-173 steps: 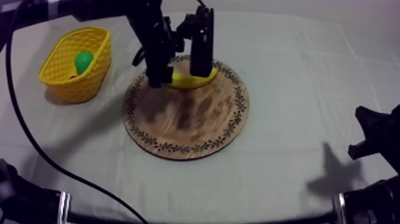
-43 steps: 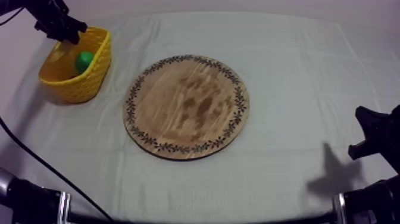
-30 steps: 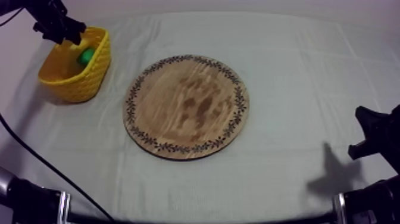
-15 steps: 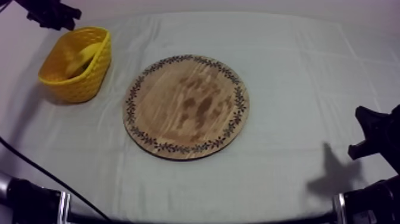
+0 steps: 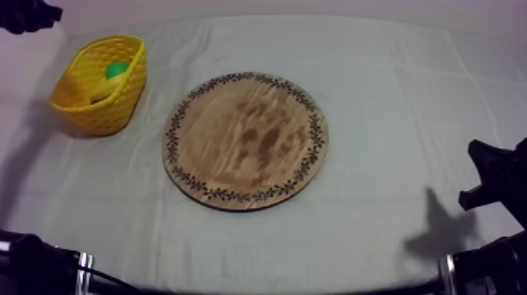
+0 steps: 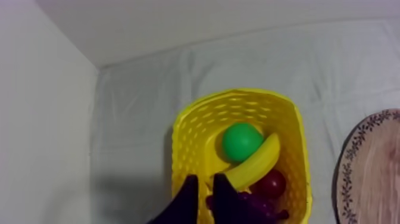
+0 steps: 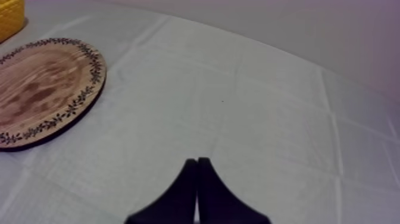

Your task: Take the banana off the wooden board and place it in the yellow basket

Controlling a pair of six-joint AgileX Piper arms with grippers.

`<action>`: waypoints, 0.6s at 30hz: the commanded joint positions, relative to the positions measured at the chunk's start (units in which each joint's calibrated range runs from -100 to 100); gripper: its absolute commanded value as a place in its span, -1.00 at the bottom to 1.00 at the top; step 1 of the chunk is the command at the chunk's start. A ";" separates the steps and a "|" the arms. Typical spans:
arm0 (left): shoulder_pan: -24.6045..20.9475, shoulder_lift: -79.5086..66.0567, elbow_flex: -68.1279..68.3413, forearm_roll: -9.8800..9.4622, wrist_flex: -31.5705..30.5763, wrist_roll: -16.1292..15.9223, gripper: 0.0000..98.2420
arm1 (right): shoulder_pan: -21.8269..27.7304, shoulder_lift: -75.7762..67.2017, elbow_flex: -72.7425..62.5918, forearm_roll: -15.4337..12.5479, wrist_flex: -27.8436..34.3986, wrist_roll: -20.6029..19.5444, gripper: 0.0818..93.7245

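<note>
The banana lies inside the yellow basket, curved against a round green fruit. In the top view the basket stands at the far left of the table, with the banana inside it. My left gripper hangs above the basket's near rim, holding nothing, its fingers drawn together to a thin slit. From above, my left gripper sits beyond the table's far left corner. The round wooden board lies bare at the table's centre. My right gripper is shut and rests low at the right.
A small red fruit and dark grapes also lie in the basket beside the banana. A pale wall stands just left of the basket. The board's rim lies to the left of my right gripper, with cloth between them.
My left gripper has risen from above the wooden board and drawn back to the far left corner, closing its fingers. The banana has moved from the board into the basket. The right arm has not moved.
</note>
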 commanded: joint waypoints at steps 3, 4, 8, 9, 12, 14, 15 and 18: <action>-0.37 -12.74 8.18 0.89 -0.36 -0.50 -0.97 | 0.00 0.00 -0.03 0.00 -0.01 -0.01 -0.99; -0.43 -15.10 9.95 1.08 -0.47 -0.33 -0.98 | 0.00 0.00 -0.03 0.00 -0.01 -0.01 -0.99; -0.52 -25.30 17.66 1.51 -1.27 0.91 -1.00 | 0.00 0.00 -0.03 0.00 -0.01 -0.01 -0.99; -0.53 -28.00 19.67 1.57 -1.52 1.25 -1.00 | 0.00 0.00 -0.03 0.00 -0.01 -0.01 -0.99; -0.38 -36.03 25.48 1.66 -2.13 2.38 -1.00 | 0.00 0.00 -0.03 0.00 -0.01 -0.01 -0.99; -0.22 -41.01 28.87 1.68 -2.73 3.15 -1.00 | 0.00 0.00 -0.03 0.00 -0.01 -0.01 -0.99; -0.13 -43.32 30.49 1.79 -2.95 3.32 -1.00 | 0.00 0.00 -0.03 0.00 -0.01 -0.01 -0.99; -0.07 -49.60 35.54 2.53 -3.37 2.92 -1.00 | 0.00 0.00 -0.03 0.00 -0.01 -0.01 -0.99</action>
